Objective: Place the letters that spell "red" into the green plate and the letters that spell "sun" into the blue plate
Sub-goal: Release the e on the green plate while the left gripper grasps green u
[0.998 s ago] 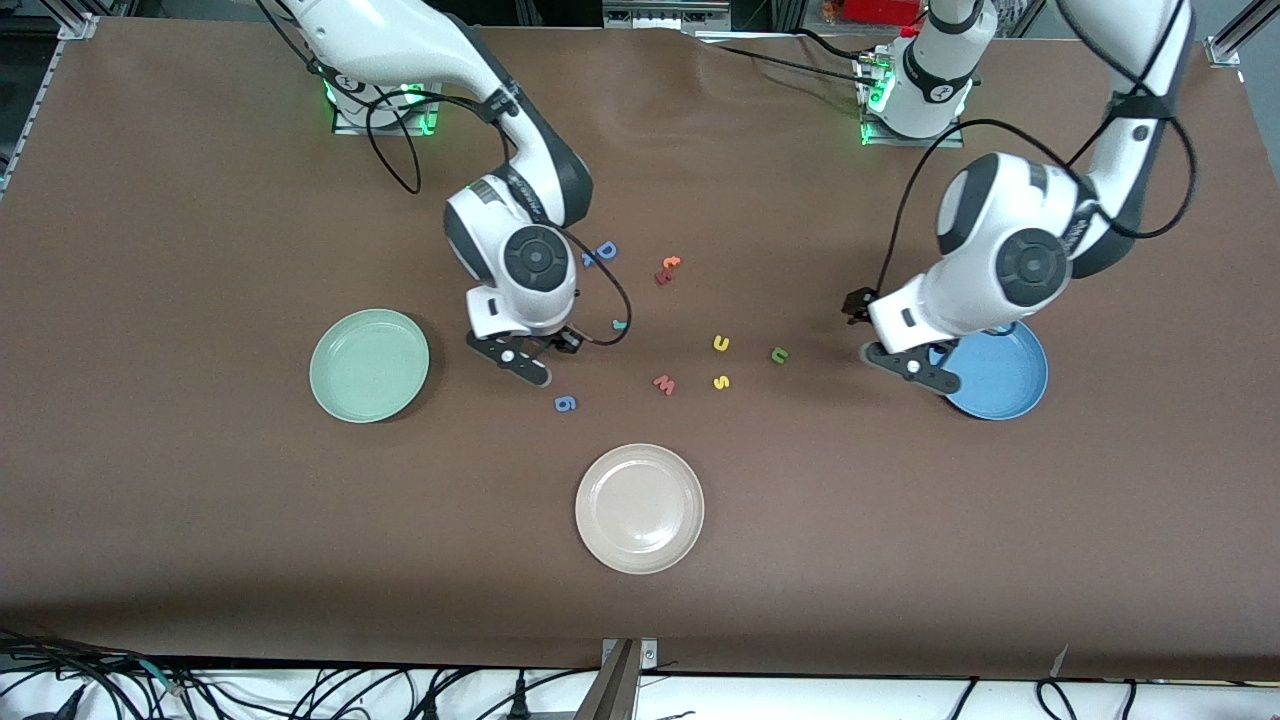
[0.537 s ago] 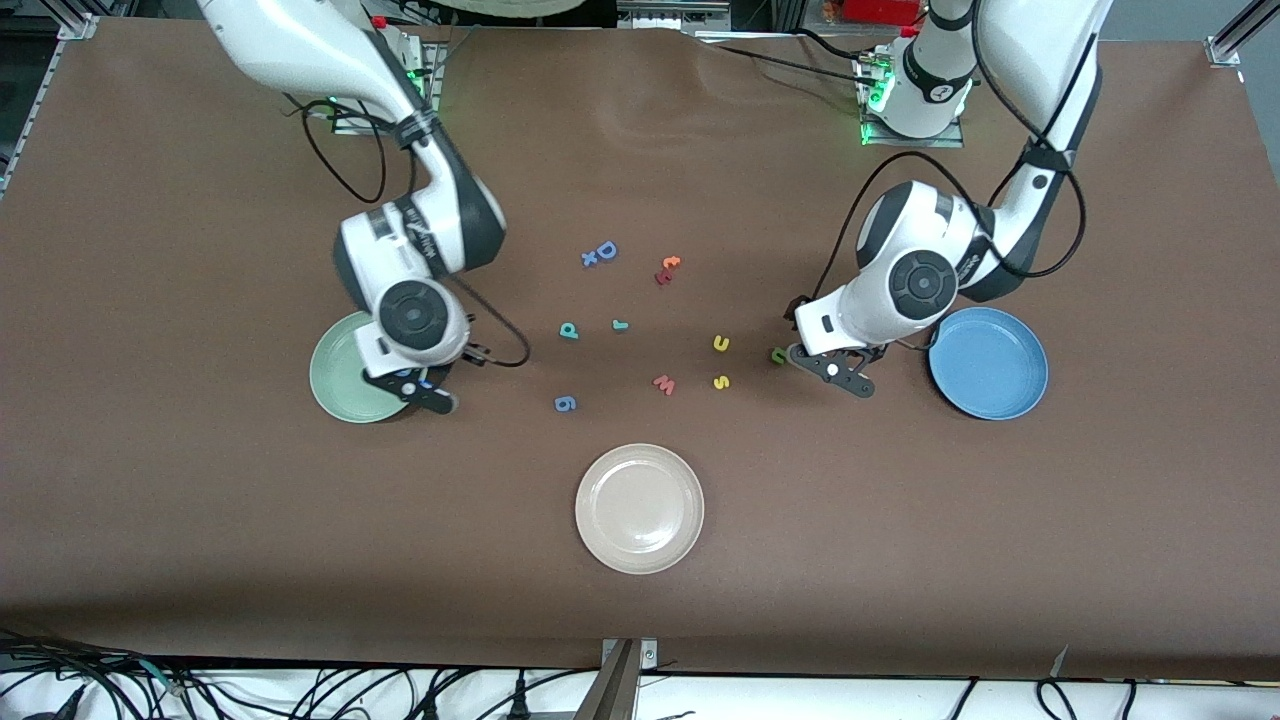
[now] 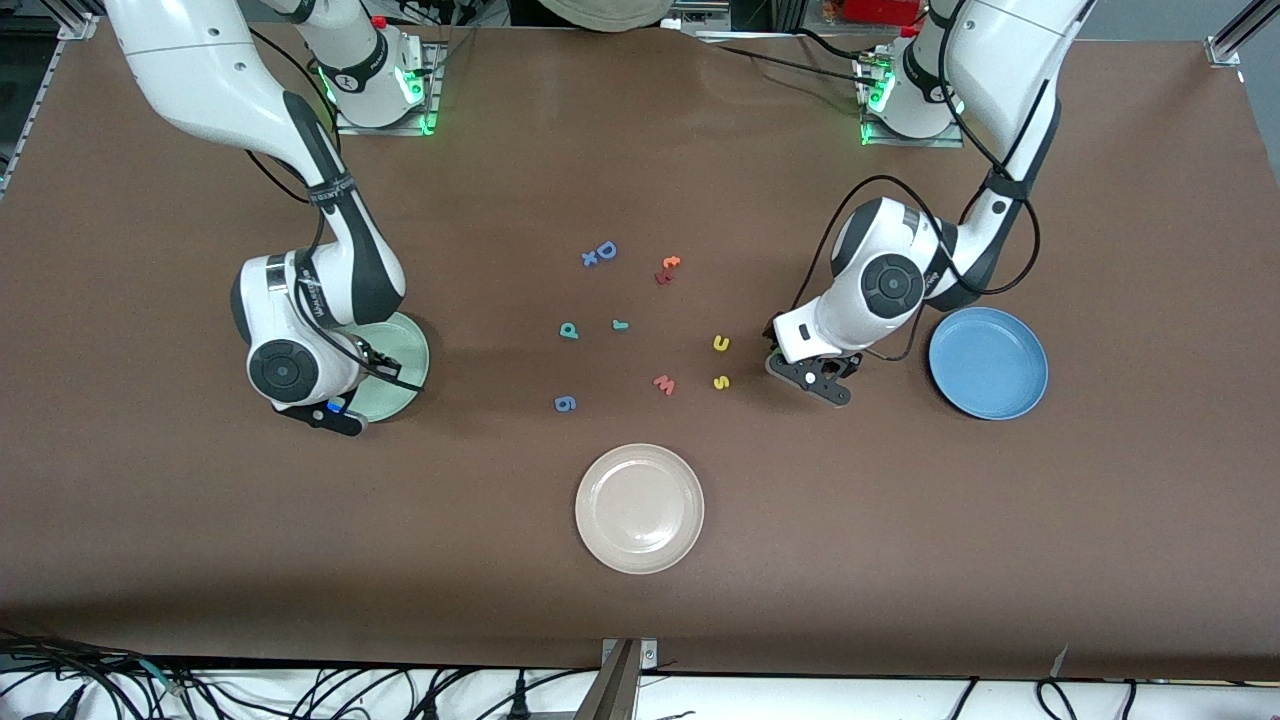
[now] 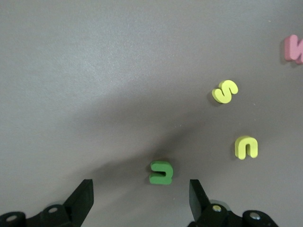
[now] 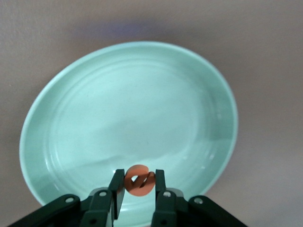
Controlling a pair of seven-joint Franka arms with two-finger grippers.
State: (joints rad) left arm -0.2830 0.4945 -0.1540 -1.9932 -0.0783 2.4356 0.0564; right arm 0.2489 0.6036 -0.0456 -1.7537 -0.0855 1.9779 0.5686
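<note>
- Orange "e" [image 5: 138, 180] sits clamped between the fingers of our right gripper [image 5: 137, 189], hanging over the green plate [image 3: 405, 345] near the plate's rim.
- We see the green plate at the right arm's end of the table, with no letter lying in it.
- Our left gripper [image 4: 142, 196] hangs with its fingers spread wide and nothing between them, over the dark green "n" [image 4: 162, 172], which lies flat on the table.
- We find the yellow "u" [image 3: 721, 343] and yellow "s" [image 3: 721, 381] close together on the table, the "u" farther from the front camera.
- The teal "d" [image 3: 569, 330] and teal "r" [image 3: 620, 325] lie side by side near the table's middle.
- The blue plate [image 3: 988, 363] sits at the left arm's end of the table, with nothing in it.
- We also see a pinkish "w" [image 3: 664, 384], a blue "g" [image 3: 565, 403], a blue capital "D" [image 3: 606, 250] and a beige plate [image 3: 639, 508] nearest the front camera.
</note>
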